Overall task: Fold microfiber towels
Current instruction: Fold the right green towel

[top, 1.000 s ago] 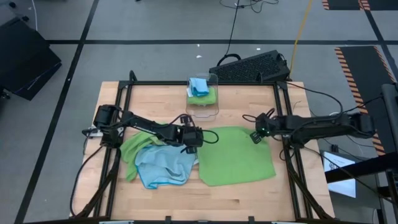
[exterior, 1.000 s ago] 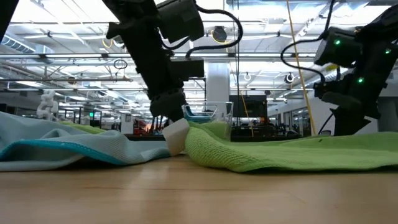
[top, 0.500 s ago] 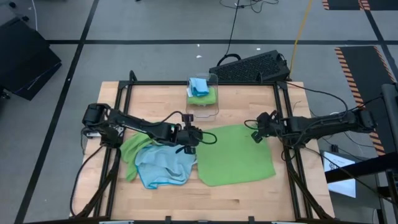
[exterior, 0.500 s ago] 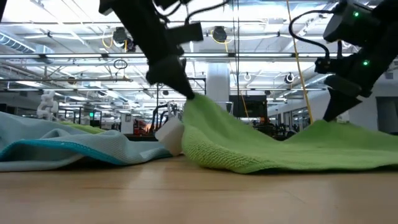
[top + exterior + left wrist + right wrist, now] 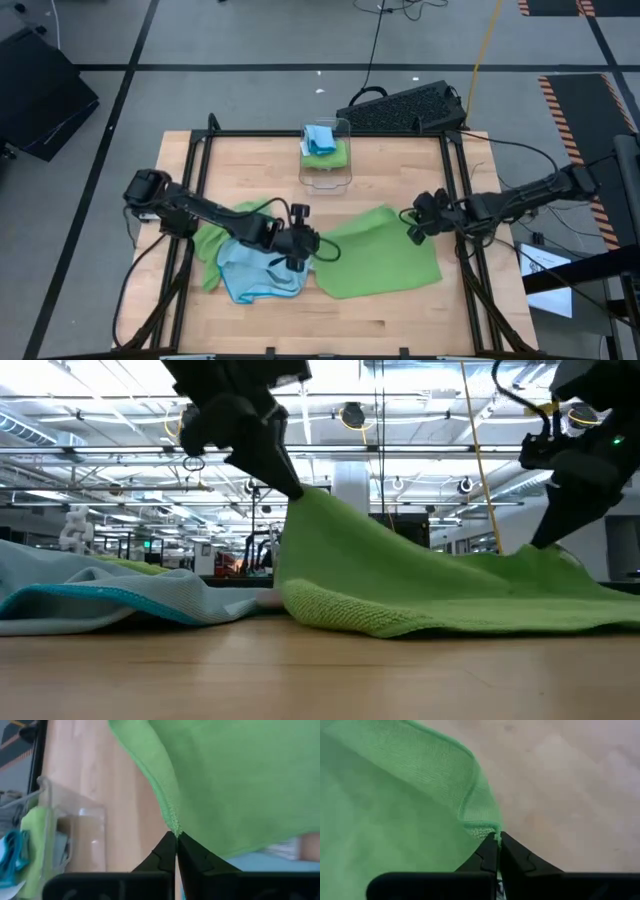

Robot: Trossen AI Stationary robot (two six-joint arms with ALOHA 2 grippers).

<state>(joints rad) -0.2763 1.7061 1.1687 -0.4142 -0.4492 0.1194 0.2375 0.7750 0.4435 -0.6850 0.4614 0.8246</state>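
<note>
A: Where is the big green towel (image 5: 380, 252) now?

B: It lies on the wooden table (image 5: 400, 160), between the two grippers. The left gripper (image 5: 305, 243) holds one corner tight between its closed fingers (image 5: 165, 855), and this corner is lifted from the wood. In the low view the cloth goes down like a slope from the fingertips to the table.

A: And the other side?

B: The right gripper (image 5: 415, 225) is also closed, on the corner at the opposite end of the same edge. In the right wrist view the hem folds just in front of the fingertips (image 5: 492, 851), and beyond them there is only bare wood.

A: How does the edge between them look?

B: It is raised and a little loose. The opposite edge of the towel rests flat on the table.

A: What is close to the left fingers?

B: Just beside them lies a crumpled light blue towel (image 5: 255, 268), with another green towel (image 5: 212, 240) partly under it. The blue one touches the big green towel's border.

A: Is there open room?

B: Yes. Past the lifted edge there is free wood until the clear bin (image 5: 327, 158), which holds folded cloths and stands well apart from both grippers.
</note>
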